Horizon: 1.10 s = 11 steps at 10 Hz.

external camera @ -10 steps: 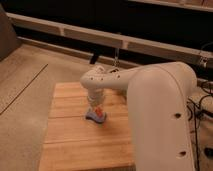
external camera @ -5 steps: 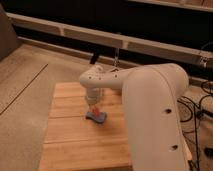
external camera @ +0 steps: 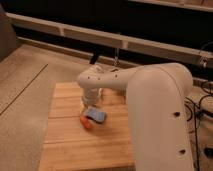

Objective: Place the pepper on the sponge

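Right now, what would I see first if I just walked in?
The huge white arm fills the right side, bending over the wooden table. Its hand hangs just above a blue sponge in the middle of the table. A shiny orange-red pepper lies at the sponge's front-left edge.

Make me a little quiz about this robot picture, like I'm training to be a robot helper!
1. True or false: the pepper lies on the floor.
2. What colour is the sponge? A) blue B) yellow C) pink
3. Fill in: the gripper hangs just above the ____ on the wooden table.

Key: 1 false, it lies on the table beside the sponge; 2 A; 3 sponge.
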Each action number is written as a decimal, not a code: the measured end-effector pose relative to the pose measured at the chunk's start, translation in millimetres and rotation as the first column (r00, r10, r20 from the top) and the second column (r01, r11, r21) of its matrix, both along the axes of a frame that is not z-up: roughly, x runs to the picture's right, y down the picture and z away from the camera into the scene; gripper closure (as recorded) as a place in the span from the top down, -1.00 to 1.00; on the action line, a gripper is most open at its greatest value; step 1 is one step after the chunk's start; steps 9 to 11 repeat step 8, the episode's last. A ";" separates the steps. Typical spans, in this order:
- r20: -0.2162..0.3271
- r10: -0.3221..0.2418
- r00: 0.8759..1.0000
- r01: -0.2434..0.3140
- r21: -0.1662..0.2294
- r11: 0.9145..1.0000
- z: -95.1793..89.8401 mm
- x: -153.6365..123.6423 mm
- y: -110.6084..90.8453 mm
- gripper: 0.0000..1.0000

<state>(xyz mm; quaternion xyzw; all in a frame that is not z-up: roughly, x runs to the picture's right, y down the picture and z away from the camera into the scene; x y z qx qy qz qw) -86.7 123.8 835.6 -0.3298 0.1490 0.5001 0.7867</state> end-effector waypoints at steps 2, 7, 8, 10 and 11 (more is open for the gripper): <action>0.003 -0.002 1.000 0.002 0.000 1.000 -0.2 -2.3 0.2 0.60; 0.003 -0.002 1.000 0.002 0.000 1.000 -0.3 -2.2 0.2 0.60; 0.003 -0.002 1.000 0.002 0.000 1.000 -0.4 -2.3 0.2 0.60; 0.003 -0.002 1.000 0.002 0.000 1.000 -0.4 -2.3 0.2 0.60; 0.003 -0.002 1.000 0.002 0.000 1.000 -0.4 -2.3 0.2 0.60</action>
